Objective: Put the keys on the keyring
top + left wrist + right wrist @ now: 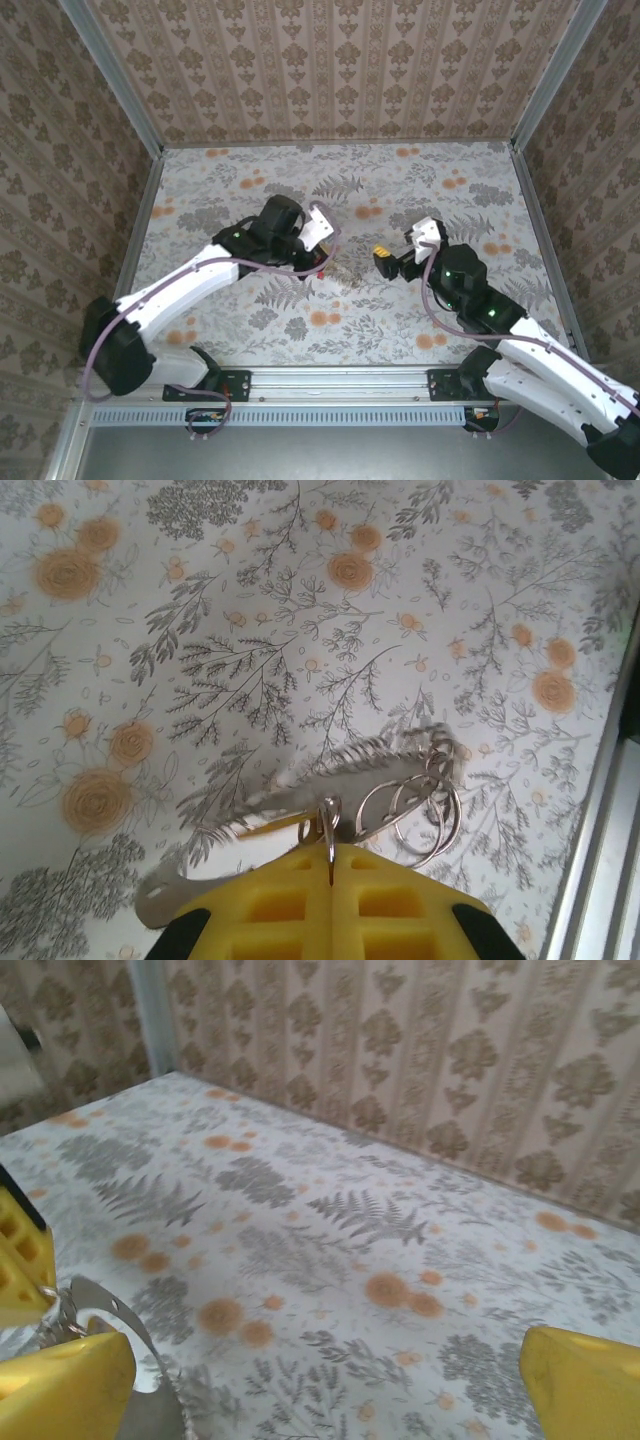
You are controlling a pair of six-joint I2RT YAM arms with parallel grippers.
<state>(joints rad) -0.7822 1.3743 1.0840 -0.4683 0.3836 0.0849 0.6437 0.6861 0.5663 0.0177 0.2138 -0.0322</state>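
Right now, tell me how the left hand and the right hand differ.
The left hand is shut, pinching the keyring; the right hand is wide open. The left hand points down at the table; the right hand faces the wall. Both have yellow fingers.

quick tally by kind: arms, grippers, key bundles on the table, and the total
arms: 2 (left arm, right arm)
grippers: 2 (left gripper, right gripper)
keyring with keys: 1
total: 5
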